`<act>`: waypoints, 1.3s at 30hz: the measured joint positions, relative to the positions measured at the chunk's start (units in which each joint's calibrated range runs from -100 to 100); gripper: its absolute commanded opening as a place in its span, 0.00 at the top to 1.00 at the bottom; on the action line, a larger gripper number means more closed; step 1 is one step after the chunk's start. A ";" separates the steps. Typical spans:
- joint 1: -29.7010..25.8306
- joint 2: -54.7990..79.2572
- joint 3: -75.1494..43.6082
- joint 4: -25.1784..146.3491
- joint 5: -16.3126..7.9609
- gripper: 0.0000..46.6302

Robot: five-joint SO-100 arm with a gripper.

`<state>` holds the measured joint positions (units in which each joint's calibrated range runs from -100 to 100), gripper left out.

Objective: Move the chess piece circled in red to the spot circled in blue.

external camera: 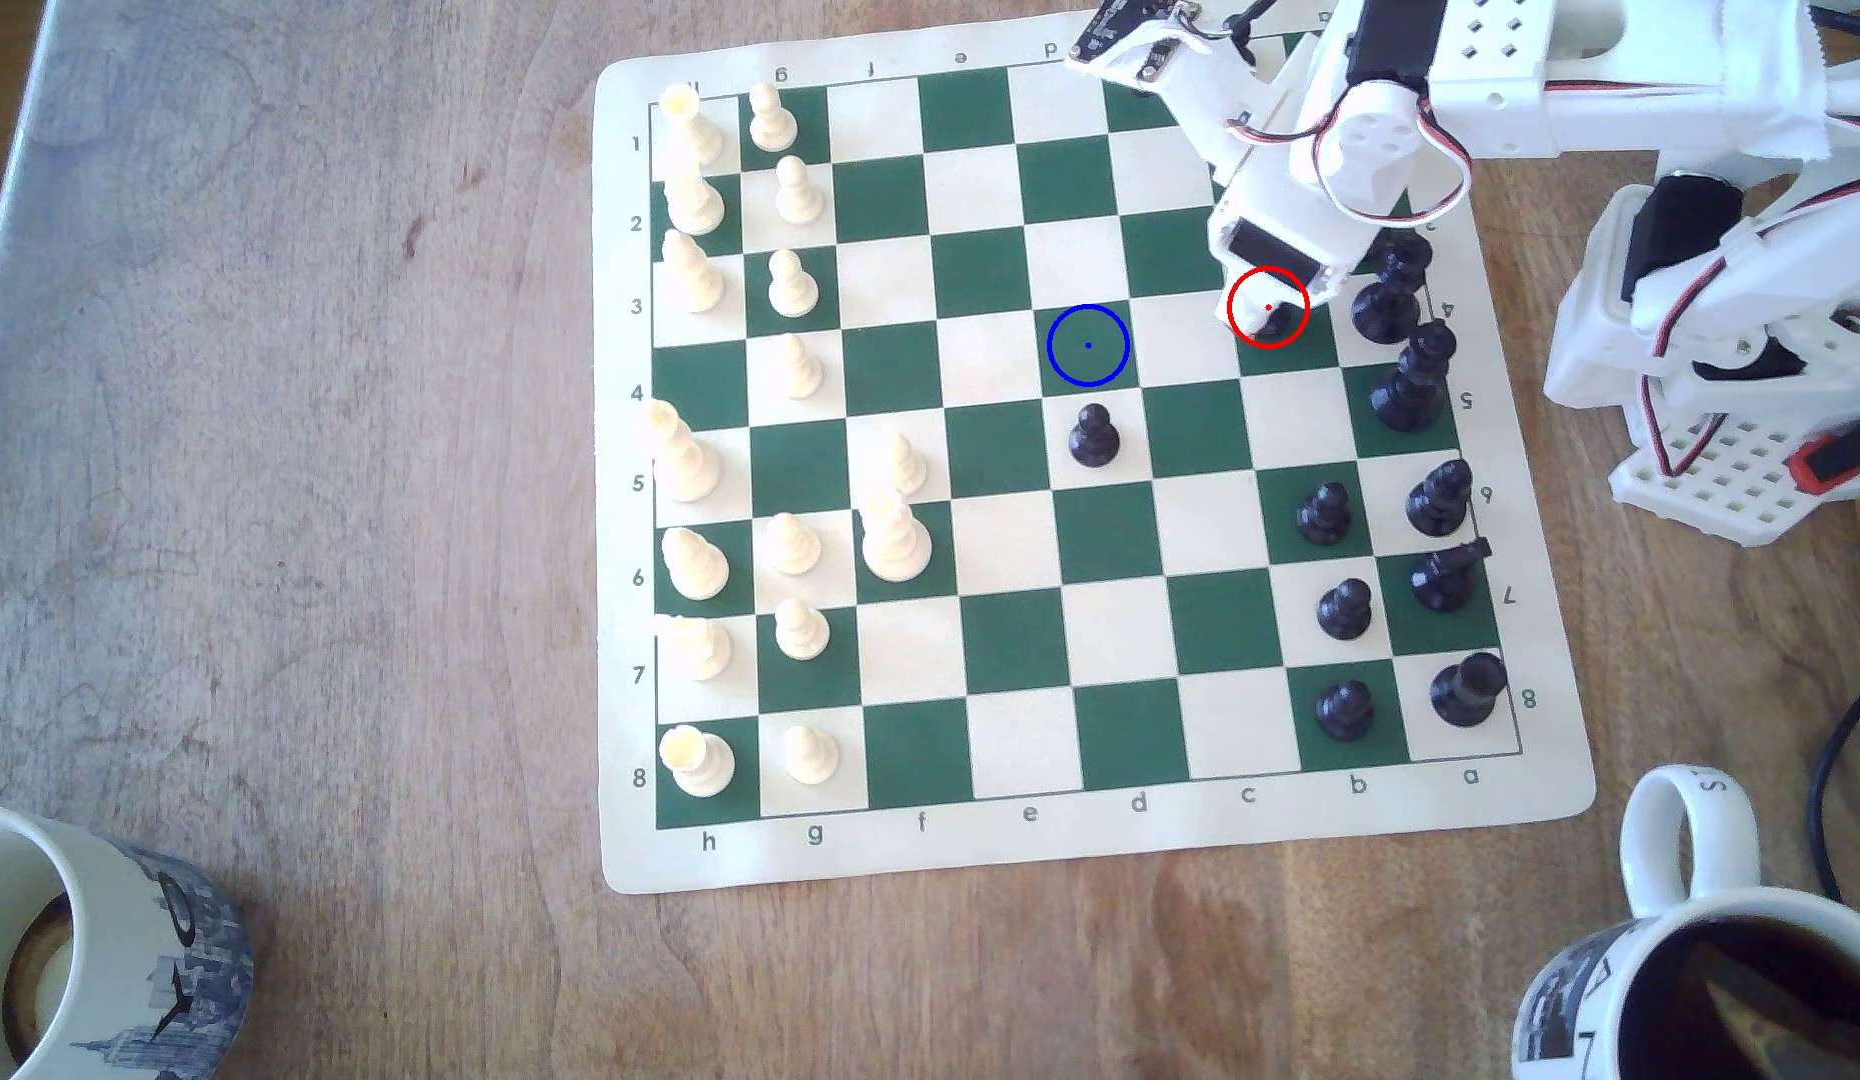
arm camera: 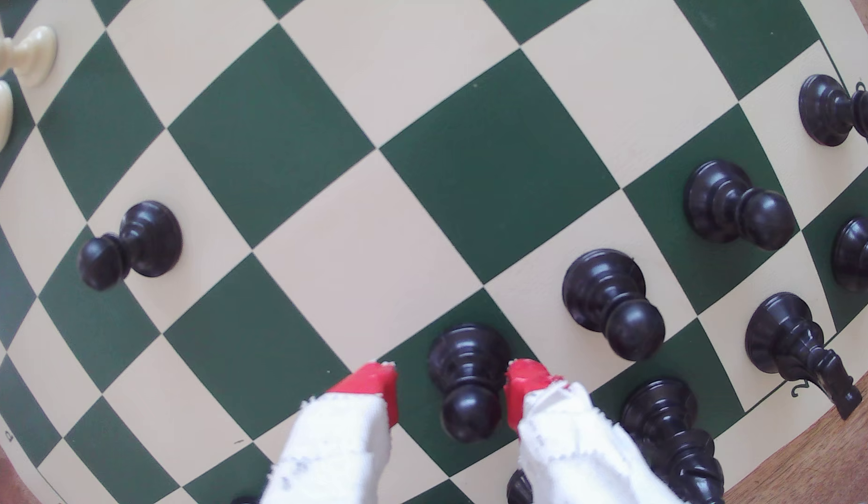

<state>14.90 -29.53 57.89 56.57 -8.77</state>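
Note:
The chess piece, a glossy black pawn (arm camera: 466, 378), stands upright on a dark green square between my red-tipped fingers (arm camera: 374, 383). My gripper (arm camera: 451, 383) is open around it, with a clear gap on one side and the other finger close to the pawn's collar. In the exterior view my gripper (external camera: 1264, 312) hangs over the red-ringed square near the board's right side, hiding most of the pawn. The spot (external camera: 1088, 363), a green square with a blue ring and dot, lies two squares toward the exterior view's left and is bare.
A lone black pawn (external camera: 1094, 436) stands just below the spot. Tall black pieces (external camera: 1388, 301) crowd close on my gripper's right, one (arm camera: 665, 426) beside a finger. Cream pieces (external camera: 791, 280) fill the board's left. Mugs sit at the bottom left (external camera: 95, 935) and bottom right (external camera: 1715, 987).

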 measured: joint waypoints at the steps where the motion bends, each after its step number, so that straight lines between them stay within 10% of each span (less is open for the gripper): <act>1: -0.15 0.00 0.00 0.00 0.00 0.73; 39: -0.88 -0.92 -2.44 6.77 0.00 0.94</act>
<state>14.01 -30.46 55.45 63.35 -8.77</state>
